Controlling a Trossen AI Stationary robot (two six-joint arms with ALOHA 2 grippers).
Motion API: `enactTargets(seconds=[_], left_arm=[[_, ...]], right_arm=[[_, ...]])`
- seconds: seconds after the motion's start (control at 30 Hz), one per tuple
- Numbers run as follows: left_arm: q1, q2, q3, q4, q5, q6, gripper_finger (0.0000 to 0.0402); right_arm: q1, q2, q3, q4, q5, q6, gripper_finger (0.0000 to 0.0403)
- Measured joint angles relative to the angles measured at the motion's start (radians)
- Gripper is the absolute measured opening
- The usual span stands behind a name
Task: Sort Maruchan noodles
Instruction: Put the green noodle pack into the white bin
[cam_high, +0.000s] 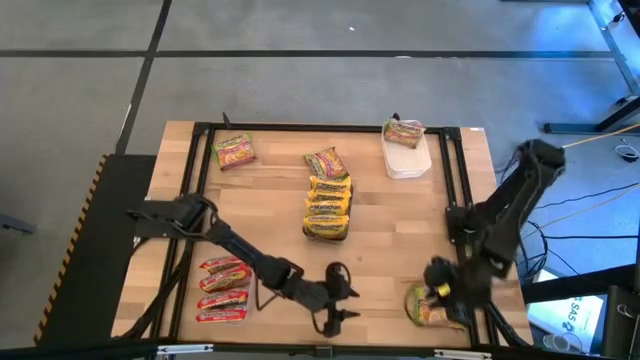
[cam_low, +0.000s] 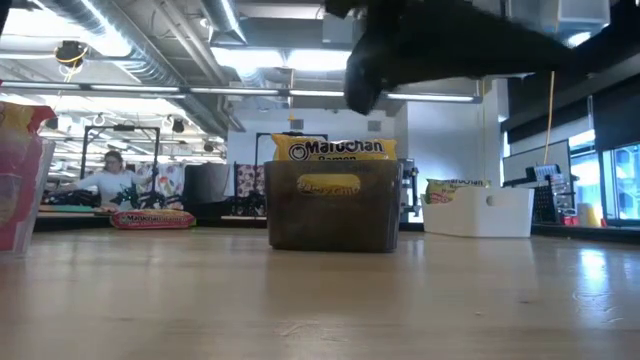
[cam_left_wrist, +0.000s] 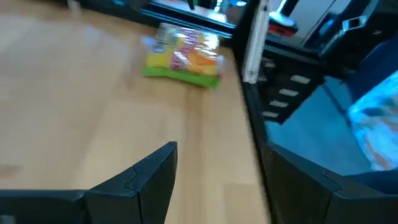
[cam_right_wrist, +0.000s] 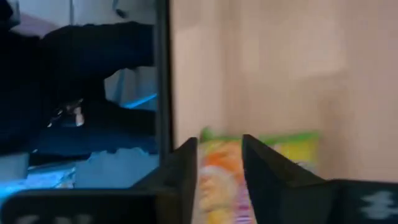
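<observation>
High view — yellow packets (cam_high: 328, 208) sat stacked in a dark tray mid-worktop (cam_high: 400, 230), with one green-and-pink packet (cam_high: 325, 161) just behind them. Red packets (cam_high: 222, 289) lay in a row at the near left, a further green-and-pink one (cam_high: 234, 150) at the far left, another (cam_high: 404, 131) on the white tray (cam_high: 408, 163) at the far right. The right gripper (cam_high: 437, 293) was at the near right edge, well above a green-and-pink packet (cam_high: 427, 306). The left gripper (cam_high: 337, 296) was moving near the front centre, fingers apart, nothing in them.

Low view: the dark tray (cam_low: 333, 205) held yellow packets (cam_low: 333, 150) standing above its rim; the white tray (cam_low: 478, 211) stood to one side, a red packet (cam_low: 152, 219) flat to the other. A person sat in the room behind.

Left wrist view: the left gripper's fingers (cam_left_wrist: 149, 180) stood wide, bare worktop between them; the green-and-pink packet (cam_left_wrist: 183, 57) lay ahead by the edge rail.

Right wrist view — the right gripper (cam_right_wrist: 219, 165) had its fingers narrowed well above the packet (cam_right_wrist: 273, 155), not yet pinching it.

Judged step: picking up the stray green-and-pink packet. Next move would call for a firm pinch, a clean lift, then carrying it to the white tray.
</observation>
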Motion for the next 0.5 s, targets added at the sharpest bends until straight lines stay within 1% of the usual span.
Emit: enactTargets(seconds=[0.07,0.1,0.2,0.27,0.37,0.4,0.5], left_arm=[[-0.017,0.029,0.027,0.003,-0.004,-0.018,0.0231],[-0.026,0.038,0.039,-0.001,-0.01,-0.027,0.0231],[-0.046,0.05,0.058,0.01,-0.02,-0.054,0.0231],[-0.058,0.055,0.058,0.011,-0.04,-0.085,0.0231],[-0.079,0.061,0.056,0.001,-0.076,-0.106,0.0231],[-0.083,0.061,0.056,0.005,-0.088,-0.108,0.0231],[-0.1,0.059,0.056,0.011,-0.116,-0.112,0.0231]], right_arm=[[0.077,0.073,0.0,0.023,0.018,0.058,0.0071],[0.102,0.113,0.0,0.037,0.01,0.087,0.0059],[0.145,0.233,-0.001,0.065,-0.068,0.148,0.0027],[0.158,0.301,-0.001,0.109,-0.091,0.157,0.001],[0.14,0.375,0.003,0.199,-0.101,0.144,0.0004],[0.124,0.393,0.004,0.219,-0.087,0.13,0.0006],[0.054,0.431,0.0,0.288,-0.002,0.105,0.0011]])
